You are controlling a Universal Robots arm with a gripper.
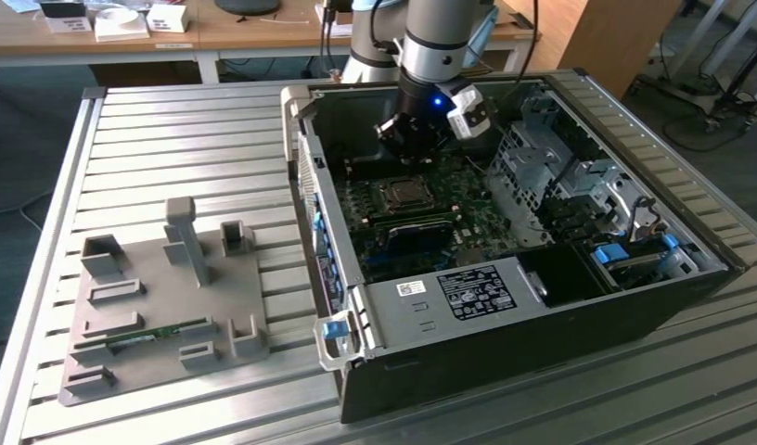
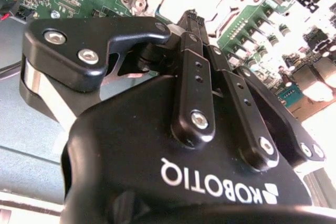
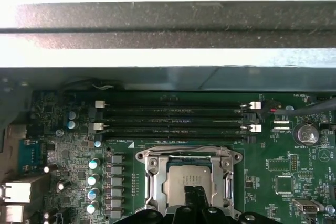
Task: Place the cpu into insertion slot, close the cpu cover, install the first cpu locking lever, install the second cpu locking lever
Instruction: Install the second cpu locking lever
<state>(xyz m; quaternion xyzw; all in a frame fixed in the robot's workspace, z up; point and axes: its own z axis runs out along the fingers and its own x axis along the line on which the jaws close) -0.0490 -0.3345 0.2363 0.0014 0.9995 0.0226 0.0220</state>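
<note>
- Inside the open computer case [image 1: 503, 306] on the slatted table [image 1: 168, 148], the gripper [image 1: 410, 146] hangs just above the insertion slot [image 1: 404, 195].
- In both wrist views its jaws stand narrow, fingertips [image 3: 195, 195] drawn together, holding nothing.
- The cpu [image 3: 181, 179] lies seated in the slot, its silver top showing through the cpu cover [image 3: 152, 177], which lies flat around it.
- Memory slots [image 3: 176, 121] run beside the socket on the green motherboard [image 3: 294, 171].

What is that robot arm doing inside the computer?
The arm's gripper hangs just above the green motherboard inside the open computer case. The cpu already sits in the insertion slot, with the cpu cover down around it. The jaws are closed together with nothing between them.
</note>
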